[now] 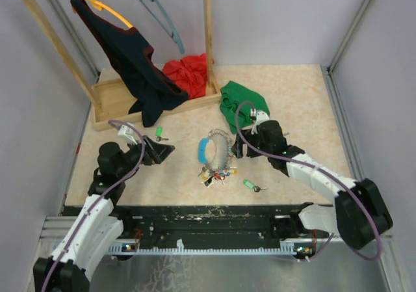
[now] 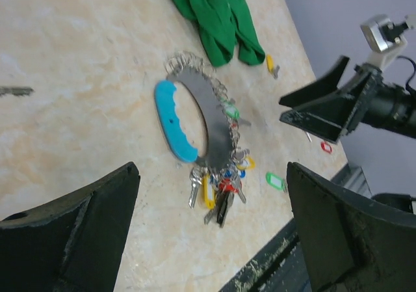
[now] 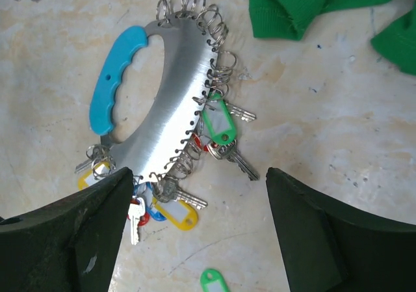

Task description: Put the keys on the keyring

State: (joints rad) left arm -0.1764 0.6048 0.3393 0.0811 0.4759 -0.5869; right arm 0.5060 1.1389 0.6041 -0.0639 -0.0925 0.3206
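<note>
The keyring (image 1: 218, 150) lies flat mid-table: a silver metal crescent (image 3: 166, 106) with a light-blue grip (image 3: 117, 77), small rings along its edge and a cluster of tagged keys (image 2: 221, 188). A loose green-tagged key (image 1: 251, 185) lies near the front edge and shows in the left wrist view (image 2: 276, 180) and the right wrist view (image 3: 213, 281). Another green-tagged key (image 1: 158, 134) lies to the left. A yellow-tagged key (image 2: 270, 63) lies by the green cloth. My left gripper (image 1: 162, 151) is open and empty left of the ring. My right gripper (image 1: 238, 150) is open and empty just right of it.
A green cloth (image 1: 242, 102) lies behind the right arm. A wooden clothes rack (image 1: 123, 97) with a dark garment, a red cloth (image 1: 190, 74) and hangers stands at the back left. A small red tag (image 2: 326, 147) lies below the right gripper. The black table edge (image 1: 208, 212) runs along the front.
</note>
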